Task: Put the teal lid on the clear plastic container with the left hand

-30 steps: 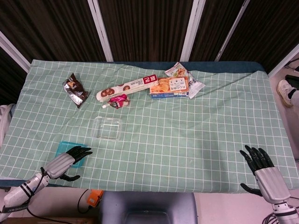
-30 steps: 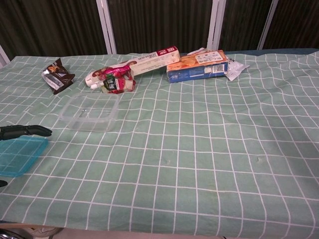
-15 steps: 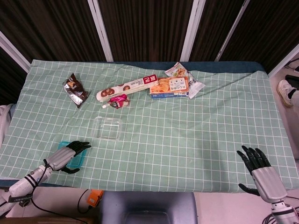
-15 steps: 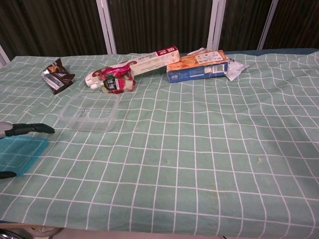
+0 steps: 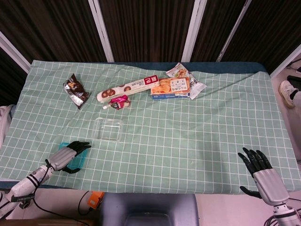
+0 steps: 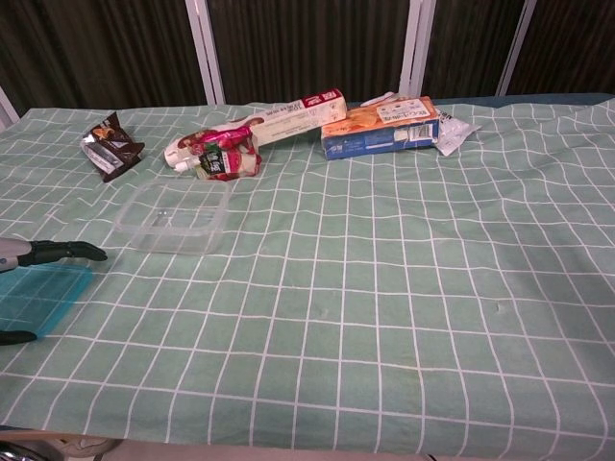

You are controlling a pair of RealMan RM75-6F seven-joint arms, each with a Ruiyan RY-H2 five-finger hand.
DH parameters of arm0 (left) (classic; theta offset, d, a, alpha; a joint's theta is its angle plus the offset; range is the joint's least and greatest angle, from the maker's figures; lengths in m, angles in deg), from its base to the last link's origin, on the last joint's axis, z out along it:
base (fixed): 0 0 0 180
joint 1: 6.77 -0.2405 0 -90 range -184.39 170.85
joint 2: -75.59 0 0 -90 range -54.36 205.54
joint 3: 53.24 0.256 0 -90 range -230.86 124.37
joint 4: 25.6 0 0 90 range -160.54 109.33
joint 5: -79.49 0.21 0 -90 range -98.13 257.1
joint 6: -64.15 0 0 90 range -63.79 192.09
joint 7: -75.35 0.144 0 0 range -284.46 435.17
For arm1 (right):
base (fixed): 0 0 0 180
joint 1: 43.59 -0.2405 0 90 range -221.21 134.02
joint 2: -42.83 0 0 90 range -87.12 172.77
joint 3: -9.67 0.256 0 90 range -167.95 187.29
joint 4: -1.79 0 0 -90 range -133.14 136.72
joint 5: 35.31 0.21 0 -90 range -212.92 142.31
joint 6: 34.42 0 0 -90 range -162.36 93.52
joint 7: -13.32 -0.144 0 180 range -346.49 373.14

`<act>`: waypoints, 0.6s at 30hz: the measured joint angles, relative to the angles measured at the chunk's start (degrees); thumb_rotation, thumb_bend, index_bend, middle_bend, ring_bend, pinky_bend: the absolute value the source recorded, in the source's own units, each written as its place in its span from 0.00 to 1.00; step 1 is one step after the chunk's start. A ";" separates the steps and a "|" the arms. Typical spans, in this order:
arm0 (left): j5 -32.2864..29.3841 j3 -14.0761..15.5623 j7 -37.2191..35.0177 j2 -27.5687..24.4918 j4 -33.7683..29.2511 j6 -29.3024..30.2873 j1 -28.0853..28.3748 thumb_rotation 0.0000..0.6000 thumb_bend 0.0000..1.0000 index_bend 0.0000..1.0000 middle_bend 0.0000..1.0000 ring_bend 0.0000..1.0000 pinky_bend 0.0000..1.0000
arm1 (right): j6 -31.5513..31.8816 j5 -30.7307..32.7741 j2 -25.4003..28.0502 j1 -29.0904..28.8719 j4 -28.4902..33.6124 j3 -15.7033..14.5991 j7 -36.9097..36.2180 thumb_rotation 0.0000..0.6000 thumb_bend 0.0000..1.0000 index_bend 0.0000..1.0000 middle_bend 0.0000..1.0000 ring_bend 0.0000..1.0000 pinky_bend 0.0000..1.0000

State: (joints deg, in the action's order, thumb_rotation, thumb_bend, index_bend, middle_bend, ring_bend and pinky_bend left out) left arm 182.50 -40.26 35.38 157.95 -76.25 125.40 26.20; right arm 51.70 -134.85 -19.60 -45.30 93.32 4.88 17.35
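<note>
The teal lid (image 5: 79, 160) (image 6: 36, 297) lies flat on the green checked cloth near the front left edge. My left hand (image 5: 67, 156) hovers over it with fingers stretched forward and the thumb (image 6: 14, 337) below the lid's near side; I cannot tell whether it touches the lid. Only its front part shows in the chest view. The clear plastic container (image 5: 108, 129) (image 6: 173, 216) sits open and empty a short way beyond and to the right. My right hand (image 5: 261, 173) stays at the front right edge, fingers spread, holding nothing.
Along the far side lie a dark snack bag (image 5: 75, 90), a long white biscuit box (image 5: 128, 89), a pink pouch (image 5: 120, 101), an orange-and-blue box (image 5: 170, 88) and white packets (image 5: 188, 80). The table edge (image 5: 155, 194) runs close behind both hands.
My left hand has come down a little, moved slightly forward and slid further over the lid, which shifted slightly left. The right hand has barely moved.
</note>
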 measured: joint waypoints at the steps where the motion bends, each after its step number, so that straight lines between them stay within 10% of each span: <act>1: -0.15 0.04 0.14 0.12 0.15 -0.15 0.02 1.00 0.24 0.00 0.00 0.00 0.00 | -0.01 0.01 0.01 -0.02 0.00 0.00 -0.03 1.00 0.19 0.00 0.06 0.00 0.00; 18: -1.72 1.51 -0.42 -0.24 -0.21 -3.85 1.45 1.00 0.23 0.00 0.00 0.00 0.00 | -0.52 0.33 0.01 -0.29 0.19 0.01 0.30 1.00 0.19 0.00 0.06 0.00 0.00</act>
State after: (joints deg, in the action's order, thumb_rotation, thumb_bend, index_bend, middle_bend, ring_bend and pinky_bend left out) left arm 180.78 -38.75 34.96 157.71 -76.46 121.55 27.64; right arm 51.18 -134.52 -19.59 -45.58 93.51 4.89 17.65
